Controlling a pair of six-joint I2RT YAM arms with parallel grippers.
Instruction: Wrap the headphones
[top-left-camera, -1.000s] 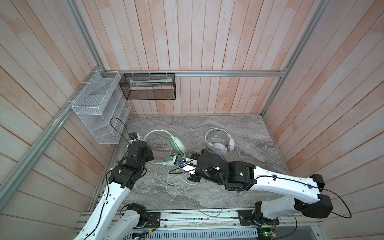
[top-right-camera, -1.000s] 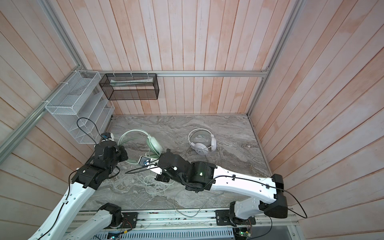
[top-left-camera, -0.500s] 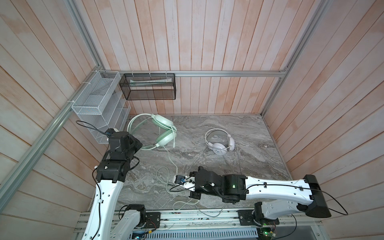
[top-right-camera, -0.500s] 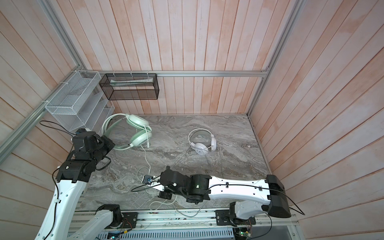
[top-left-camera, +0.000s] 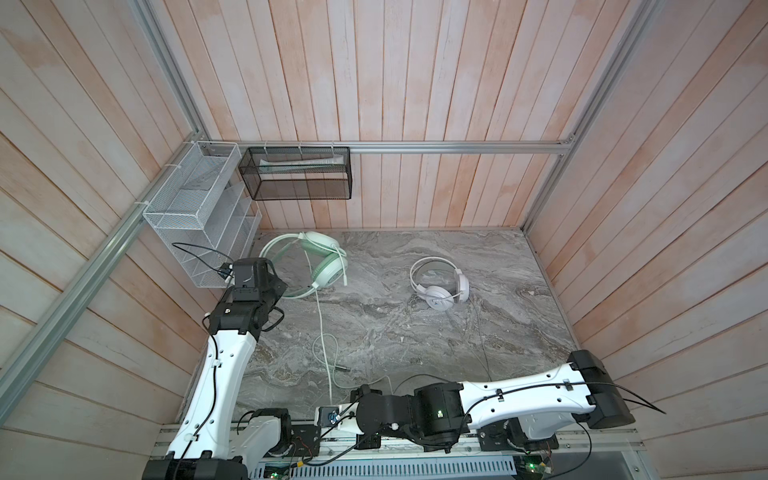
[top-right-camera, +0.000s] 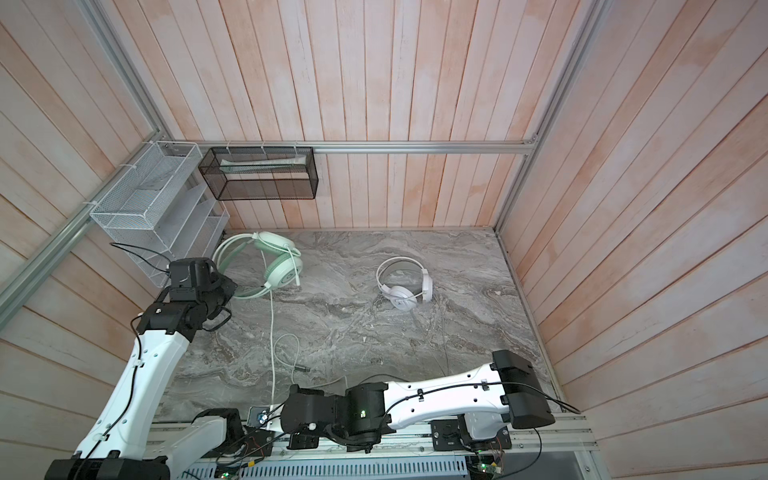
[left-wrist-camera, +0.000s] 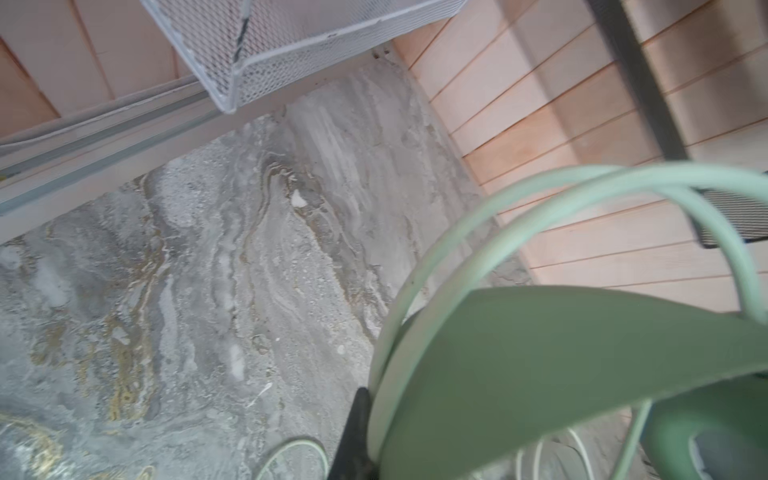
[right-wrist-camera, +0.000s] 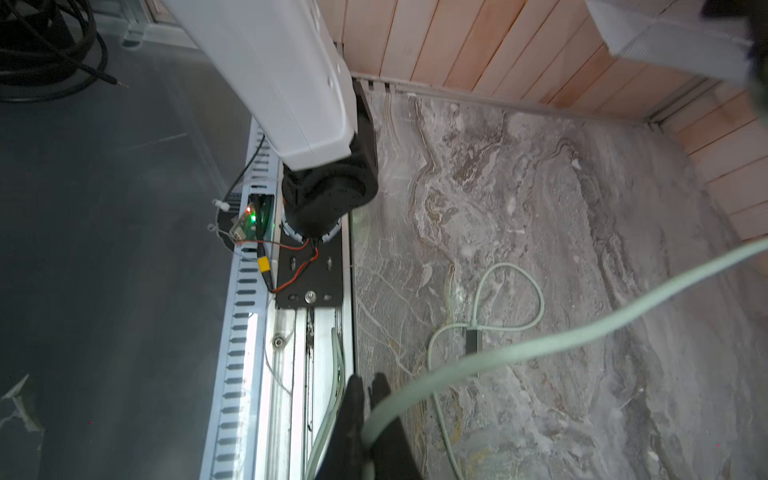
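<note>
Left claw (top-left-camera: 282, 290): clamped on the band of the green headset (top-left-camera: 322, 268), left of centre in both top views, just below the rack. Right claw (right-wrist-camera: 368, 388): pinched tight on the cord (right-wrist-camera: 540, 347) of that headset, low in the frame at the near edge of the worktop (top-left-camera: 415, 332).

Worktop: grey marbled slab veined with brown and a little gold, filling the lower middle of both top views. On three sides of it: walls (top-left-camera: 374, 83) of pale pinkish planks, with an aluminium rail (top-left-camera: 457, 146) across the back one and another along the left one. White wire rack (top-left-camera: 187, 212) fixed to the left wall. Black mesh basket (top-left-camera: 297, 178) hung from the back rail, upper left of centre, with something pale and long inside.

Green headset: at the upper left corner of the slab, cups to the right of the left claw, band reaching back into its grip. From the left wrist, band arching close before the lens, with slab and wall behind. Cord running straight from the cups down the frame to the right claw, which sits well apart from the headset itself. Slack loop of the same cord flat on the slab between the two claws, with a small dark piece on it.

White headset (top-left-camera: 438, 284): flat on the slab, right of centre, well apart from both claws.
</note>
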